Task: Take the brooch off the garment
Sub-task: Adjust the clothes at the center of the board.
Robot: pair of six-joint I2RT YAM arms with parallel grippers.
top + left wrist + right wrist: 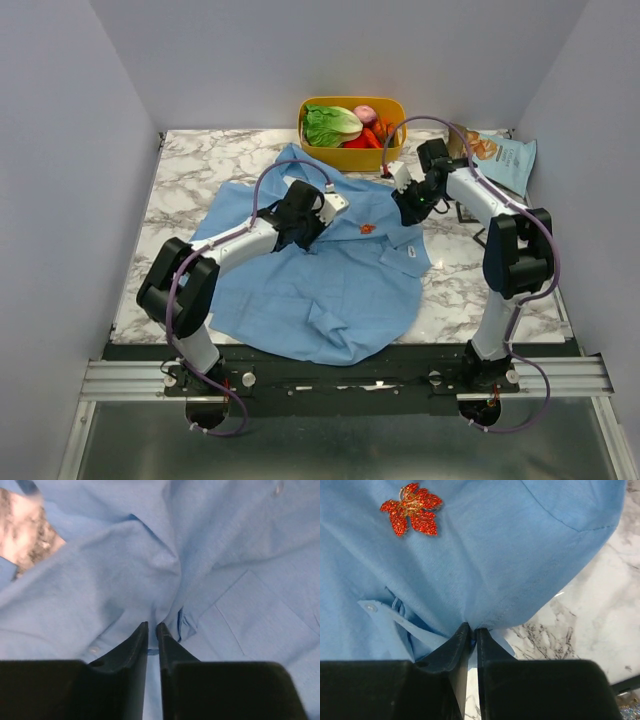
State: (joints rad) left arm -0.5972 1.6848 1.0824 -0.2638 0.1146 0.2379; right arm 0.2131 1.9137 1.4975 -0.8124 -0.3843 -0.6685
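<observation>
Just behind garment (pixel 340 290): yellow vegetable basket (pixel 350 158), snack bag (pixel 505 160) farther right.

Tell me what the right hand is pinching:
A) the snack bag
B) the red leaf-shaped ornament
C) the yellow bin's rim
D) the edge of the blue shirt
D: in the right wrist view the right hand is closed on the blue shirt near its edge over the marble table. The red leaf-shaped ornament lies apart from the tips, up and to the left in that view.
</observation>
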